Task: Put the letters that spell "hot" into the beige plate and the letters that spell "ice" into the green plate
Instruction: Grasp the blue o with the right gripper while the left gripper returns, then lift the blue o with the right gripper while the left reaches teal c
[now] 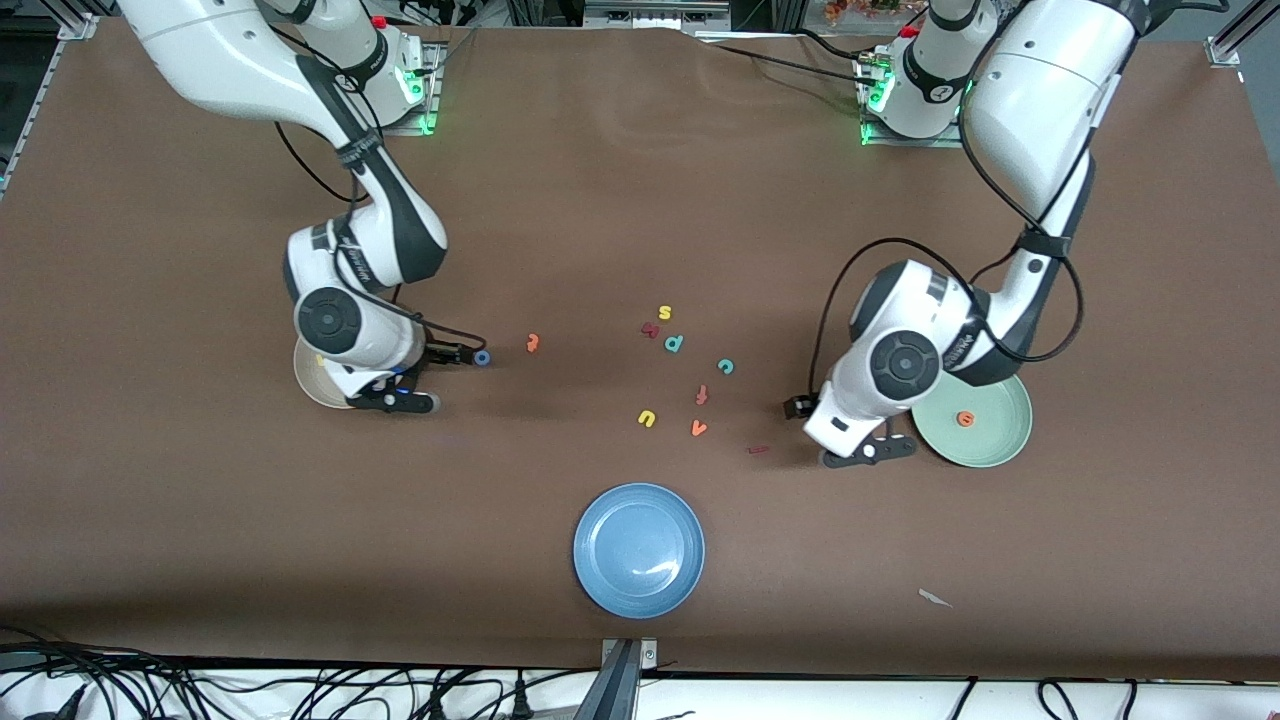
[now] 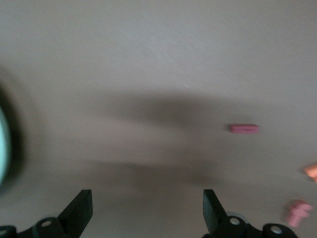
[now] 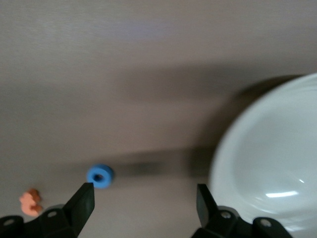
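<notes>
Front view: three plates (image 1: 640, 585), both hands (image 1: 868, 452) (image 1: 400, 400) spread, empty.

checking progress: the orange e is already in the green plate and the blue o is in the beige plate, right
Half right. The orange e lies in the green plate, but the front view shows the blue o on the table beside the beige plate, not in it.

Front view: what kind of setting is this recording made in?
Probably a robotics lab bench: two arms bolted on base plates at the brown table edge, loose cables along the front, and scattered foam letters staged as test props.
</notes>
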### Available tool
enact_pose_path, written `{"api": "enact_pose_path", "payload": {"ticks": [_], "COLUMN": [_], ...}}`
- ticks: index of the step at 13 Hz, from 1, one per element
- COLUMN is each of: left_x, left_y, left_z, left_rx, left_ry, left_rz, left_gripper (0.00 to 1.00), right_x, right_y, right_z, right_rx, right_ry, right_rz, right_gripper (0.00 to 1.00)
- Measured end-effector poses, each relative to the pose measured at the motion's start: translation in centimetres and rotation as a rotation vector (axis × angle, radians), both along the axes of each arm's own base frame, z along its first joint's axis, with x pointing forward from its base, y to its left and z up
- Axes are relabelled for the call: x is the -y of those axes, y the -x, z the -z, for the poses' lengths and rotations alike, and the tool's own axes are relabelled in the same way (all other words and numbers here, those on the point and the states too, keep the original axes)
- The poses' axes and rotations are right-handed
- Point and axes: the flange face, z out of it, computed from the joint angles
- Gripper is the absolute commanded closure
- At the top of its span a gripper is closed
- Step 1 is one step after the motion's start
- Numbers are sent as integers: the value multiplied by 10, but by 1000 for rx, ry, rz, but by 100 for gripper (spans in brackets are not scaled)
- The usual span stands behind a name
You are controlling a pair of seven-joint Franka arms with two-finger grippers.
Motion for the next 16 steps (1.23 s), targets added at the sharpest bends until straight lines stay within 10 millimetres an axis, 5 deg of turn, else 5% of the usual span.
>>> {"api": "enact_pose_path", "payload": {"ticks": [3, 6, 11, 16], "left_x": [48, 79, 104, 115], "left_y": [18, 38, 76, 93], "left_z": [-1, 9, 43, 53], "left_rx": [15, 33, 49, 40], "left_ry": [22, 53, 58, 34], "left_rz": [-46, -45, 1, 43], "left_gripper": [2, 3, 8, 15], "right_x": [-33, -42, -45, -47], "right_y": [10, 13, 17, 18], "right_z": [16, 17, 34, 39], "right_rx": [21, 33, 15, 21], "right_ry": [-13, -18, -10, -14], "right_rz": [-21, -29, -41, -45], "right_gripper": [8, 17, 33, 53]}}
